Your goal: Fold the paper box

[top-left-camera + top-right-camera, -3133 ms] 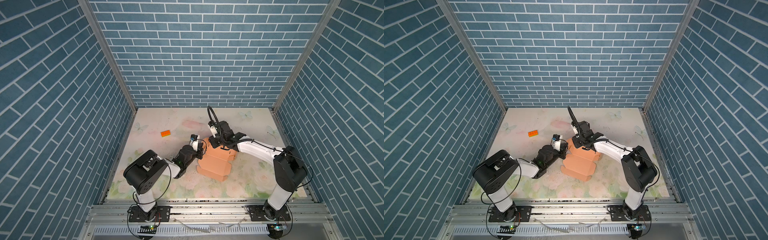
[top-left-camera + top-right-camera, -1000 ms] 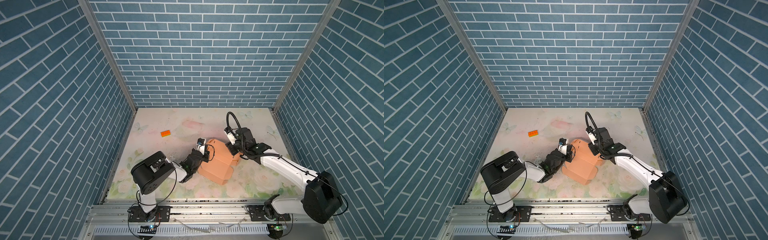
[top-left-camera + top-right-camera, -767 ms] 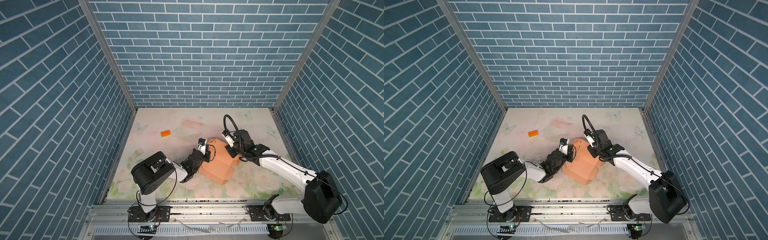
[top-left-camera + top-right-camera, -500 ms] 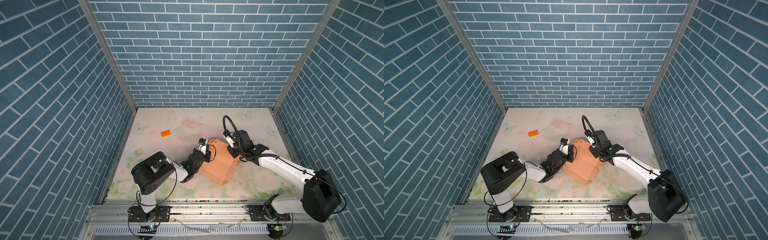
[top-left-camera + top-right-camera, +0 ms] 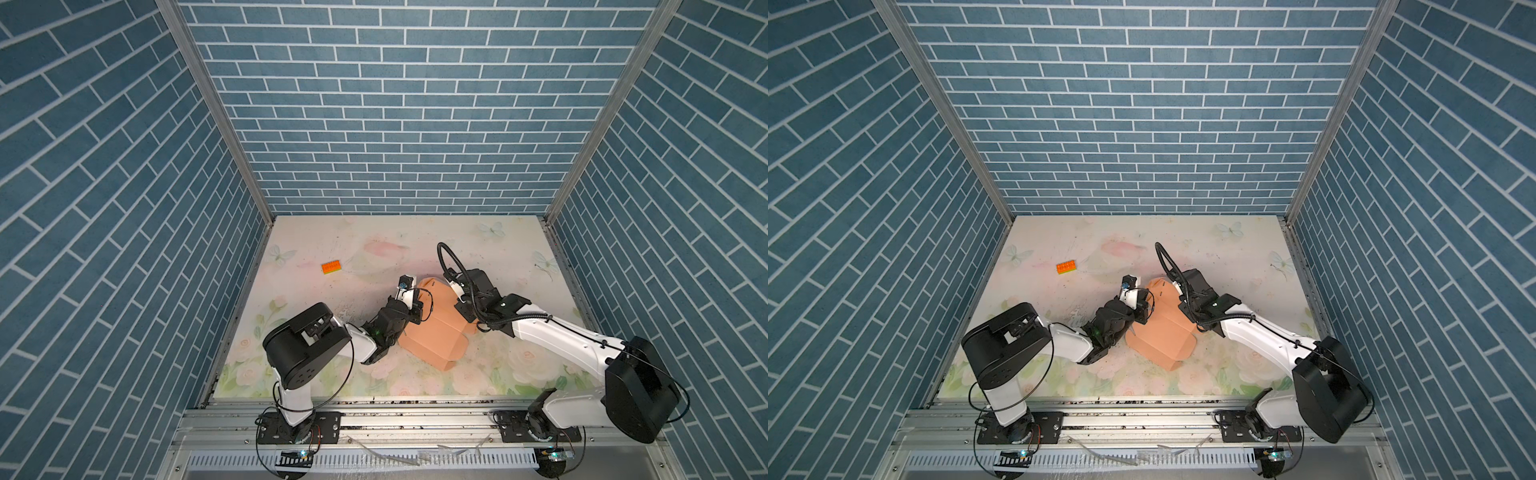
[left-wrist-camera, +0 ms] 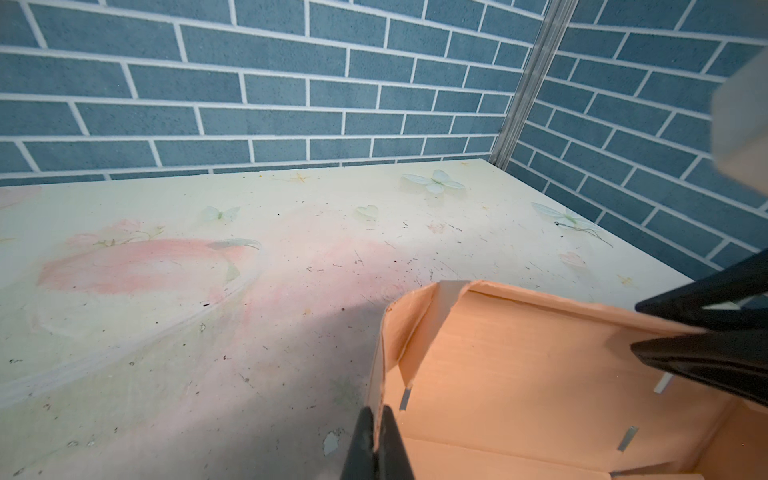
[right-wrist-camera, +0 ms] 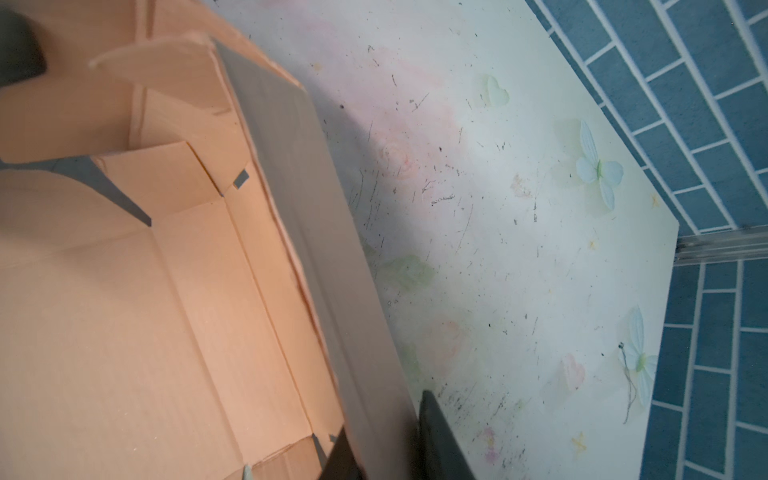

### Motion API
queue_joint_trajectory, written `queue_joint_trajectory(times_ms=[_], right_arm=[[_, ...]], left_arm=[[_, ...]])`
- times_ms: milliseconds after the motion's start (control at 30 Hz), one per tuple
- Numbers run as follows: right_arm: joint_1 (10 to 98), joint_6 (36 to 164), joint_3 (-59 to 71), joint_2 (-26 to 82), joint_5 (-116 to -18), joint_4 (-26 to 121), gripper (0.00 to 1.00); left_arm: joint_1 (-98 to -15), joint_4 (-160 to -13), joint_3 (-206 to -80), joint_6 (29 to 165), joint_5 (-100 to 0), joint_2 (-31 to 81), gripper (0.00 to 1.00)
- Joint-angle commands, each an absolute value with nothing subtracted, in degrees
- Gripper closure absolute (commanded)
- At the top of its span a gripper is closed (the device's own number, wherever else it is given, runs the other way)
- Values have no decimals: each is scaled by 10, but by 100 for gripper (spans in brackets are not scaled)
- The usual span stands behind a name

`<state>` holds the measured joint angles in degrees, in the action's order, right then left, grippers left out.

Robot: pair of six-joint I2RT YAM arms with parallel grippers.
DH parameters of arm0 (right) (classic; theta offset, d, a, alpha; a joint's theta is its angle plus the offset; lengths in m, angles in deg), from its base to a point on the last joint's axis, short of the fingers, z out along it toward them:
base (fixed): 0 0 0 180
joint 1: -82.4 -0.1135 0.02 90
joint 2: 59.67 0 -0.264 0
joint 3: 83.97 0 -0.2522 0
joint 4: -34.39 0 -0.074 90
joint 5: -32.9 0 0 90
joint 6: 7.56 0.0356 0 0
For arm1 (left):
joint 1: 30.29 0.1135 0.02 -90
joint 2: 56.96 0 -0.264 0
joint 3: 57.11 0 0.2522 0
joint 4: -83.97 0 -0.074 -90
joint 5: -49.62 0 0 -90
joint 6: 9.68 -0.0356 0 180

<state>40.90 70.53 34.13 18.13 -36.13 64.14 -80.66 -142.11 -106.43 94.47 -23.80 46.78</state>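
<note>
Left gripper (image 6: 377,419) was shut tight on one thin wall of the paper box (image 5: 436,332), with a finger on each side of the card. The right gripper (image 7: 384,415) was narrow, with one finger inside another wall and one finger outside it. It could not be told if it was squeezing that wall. The paper box sat near the middle of the table (image 5: 374,249), between the two arms. It was partly folded, with its walls up.

Things could go wrong from there. The card looked thin. If the left gripper and the right gripper pulled away from each other, a wall might bend the wrong way or rip. If the right gripper closed on a crooked wall, it might crush the edge. A round flap (image 7: 158,58) had nothing holding it and might spring back out.

The paper box was open on top. Nothing lay inside it, only its bare floor and a few little slots (image 6: 404,399). The small orange brick (image 5: 331,267) lay on the table, well apart from the box.
</note>
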Motion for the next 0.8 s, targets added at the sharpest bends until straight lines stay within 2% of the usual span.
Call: queue_joint_trajectory(times_ms=[0, 167, 333, 500, 767], right_arm=[[393, 696, 346, 183, -335, 644, 83], [378, 693, 350, 187, -318, 629, 88], [375, 685, 355, 189, -316, 615, 90], [375, 681, 358, 189, -317, 601, 90], [375, 678, 363, 187, -329, 588, 91]], left_arm=[[-811, -1423, -1069, 943, -250, 475, 99], [-810, -1427, -1068, 948, -277, 475, 94], [-809, -1463, -1048, 959, -313, 472, 78], [-806, -1448, -1047, 968, -376, 454, 69], [-772, -1396, -1006, 982, -423, 373, 62]])
